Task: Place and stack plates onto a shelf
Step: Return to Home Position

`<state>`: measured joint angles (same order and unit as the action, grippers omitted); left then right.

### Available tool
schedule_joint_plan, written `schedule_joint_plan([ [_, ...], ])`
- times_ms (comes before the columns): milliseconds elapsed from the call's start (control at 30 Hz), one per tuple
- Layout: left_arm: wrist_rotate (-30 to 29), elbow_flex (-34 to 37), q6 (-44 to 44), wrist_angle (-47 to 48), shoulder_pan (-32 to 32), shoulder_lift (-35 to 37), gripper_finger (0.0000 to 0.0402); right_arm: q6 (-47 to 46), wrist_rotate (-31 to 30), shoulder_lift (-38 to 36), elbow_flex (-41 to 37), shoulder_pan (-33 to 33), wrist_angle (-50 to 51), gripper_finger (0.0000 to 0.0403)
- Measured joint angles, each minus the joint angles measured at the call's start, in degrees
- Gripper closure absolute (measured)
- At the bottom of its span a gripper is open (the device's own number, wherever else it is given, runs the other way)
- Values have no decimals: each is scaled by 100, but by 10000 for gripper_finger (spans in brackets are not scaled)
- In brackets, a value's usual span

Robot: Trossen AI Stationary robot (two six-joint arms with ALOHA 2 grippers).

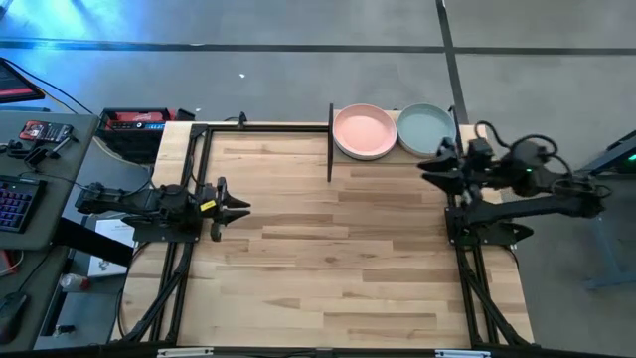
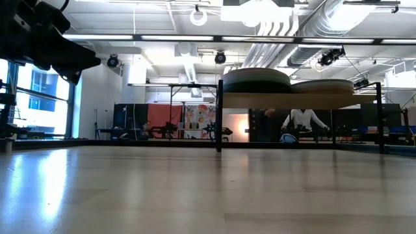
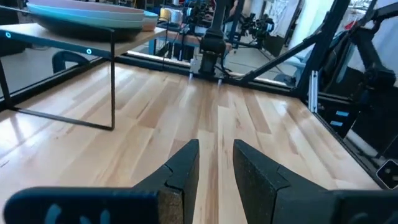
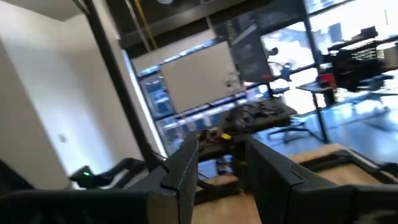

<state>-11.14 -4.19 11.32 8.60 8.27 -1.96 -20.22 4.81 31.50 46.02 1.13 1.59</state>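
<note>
pincers empty, plates sitting on the shelf

left pincer (image 1: 238, 207) is hovering over the left edge of the light butcher-block tabletop (image 1: 328, 259), its fingers standing slightly apart and gripping nothing. right pincer (image 1: 429, 164) is hanging at the right edge, just beside the small light-wood shelf (image 2: 260, 99) on thin black posts, likewise parted and empty. two stacks of round matte plates are resting side by side on the shelf, a salmon pink plate (image 1: 364, 130) topping one and a pale mint green plate (image 1: 425, 127) topping the other.
</note>
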Motion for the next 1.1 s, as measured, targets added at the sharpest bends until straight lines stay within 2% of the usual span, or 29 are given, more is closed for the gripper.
schedule_joint_plan([
  [233, -184, 0, -18, -2, 0, 0, 316, 356, -711, -1004, -17, 0, 1674, 285],
  [500, -235, 0, -847, -7, 0, 0, 316, 562, -1007, -2362, -1635, 0, 924, 285],
  [667, -236, 0, -946, -11, 0, 0, 316, 526, -1120, -3068, -2552, 0, 605, 285],
  [933, -238, 0, -965, -26, 0, -2, 316, 472, -1073, -3014, -3287, 0, 233, 285],
  [1100, -245, 0, -1030, -23, 0, -2, 316, 422, -1042, -3016, -3836, -2, -403, 285],
])
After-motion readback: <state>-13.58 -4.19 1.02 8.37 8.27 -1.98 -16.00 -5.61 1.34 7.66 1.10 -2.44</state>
